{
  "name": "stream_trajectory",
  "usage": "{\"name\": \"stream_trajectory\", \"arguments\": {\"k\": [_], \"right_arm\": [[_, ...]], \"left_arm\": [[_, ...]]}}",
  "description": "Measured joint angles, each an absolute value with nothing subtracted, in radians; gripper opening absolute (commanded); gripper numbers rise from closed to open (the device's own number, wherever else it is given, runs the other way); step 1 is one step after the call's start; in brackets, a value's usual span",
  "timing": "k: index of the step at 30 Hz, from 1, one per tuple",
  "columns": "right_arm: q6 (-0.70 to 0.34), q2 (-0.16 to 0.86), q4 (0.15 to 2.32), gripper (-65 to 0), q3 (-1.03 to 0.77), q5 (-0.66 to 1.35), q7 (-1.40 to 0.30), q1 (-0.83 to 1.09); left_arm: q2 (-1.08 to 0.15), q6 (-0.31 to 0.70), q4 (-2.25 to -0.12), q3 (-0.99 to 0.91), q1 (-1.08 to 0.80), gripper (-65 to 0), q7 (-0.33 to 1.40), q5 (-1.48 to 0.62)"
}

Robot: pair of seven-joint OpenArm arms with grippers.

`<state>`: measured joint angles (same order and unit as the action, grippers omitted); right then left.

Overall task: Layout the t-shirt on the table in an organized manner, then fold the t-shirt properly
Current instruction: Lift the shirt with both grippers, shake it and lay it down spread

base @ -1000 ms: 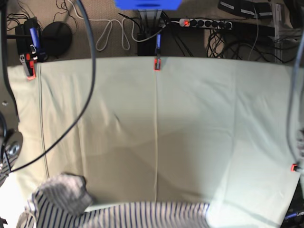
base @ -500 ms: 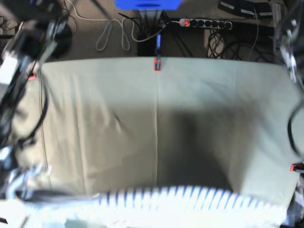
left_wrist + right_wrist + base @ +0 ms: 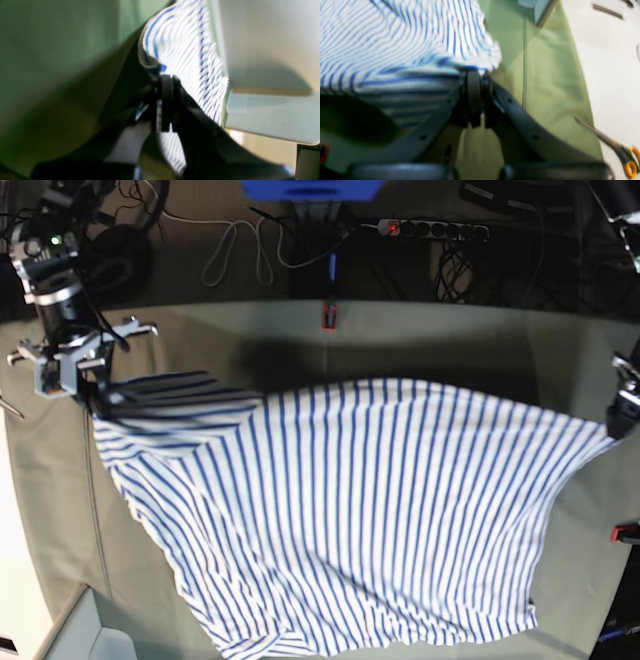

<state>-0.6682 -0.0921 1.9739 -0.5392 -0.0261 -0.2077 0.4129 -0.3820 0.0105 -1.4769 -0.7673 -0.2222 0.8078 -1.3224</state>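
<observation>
The t-shirt hangs stretched wide above the table, its blue stripes running from the held edge down toward the hem and its lower hem sagging toward the near edge. The left pincer is clenched on one bunched corner and the right pincer grasps the opposite one. No brand, label or writing can be read anywhere; orange-handled scissors lie beside the green cloth.
</observation>
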Motion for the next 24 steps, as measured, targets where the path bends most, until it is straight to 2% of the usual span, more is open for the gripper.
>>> {"name": "stream_trajectory", "arguments": {"k": [4,8,17,24], "right_arm": [[-0.683,-0.102,1.974,-65.0,-0.609,0.004,-0.199,0.450],[-0.685,-0.100,1.976,-65.0,-0.680,0.081,-0.192,0.468],[-0.686,-0.102,1.974,-65.0,-0.714,0.102,-0.197,0.530],[-0.686,-0.103,1.934,-65.0,-0.711,0.102,-0.197,0.569]], "left_arm": [[-0.382,0.014,-1.636,-0.863,-0.293,-64.8,0.812,-1.362],[-0.379,0.018,-1.704,-0.921,-0.343,-64.8,0.812,-1.374],[-0.237,0.002,-1.627,-0.934,-0.388,-64.8,0.811,-1.302],[-0.216,-0.003,-1.559,-0.934,-0.437,-64.8,0.812,-1.261]]}}
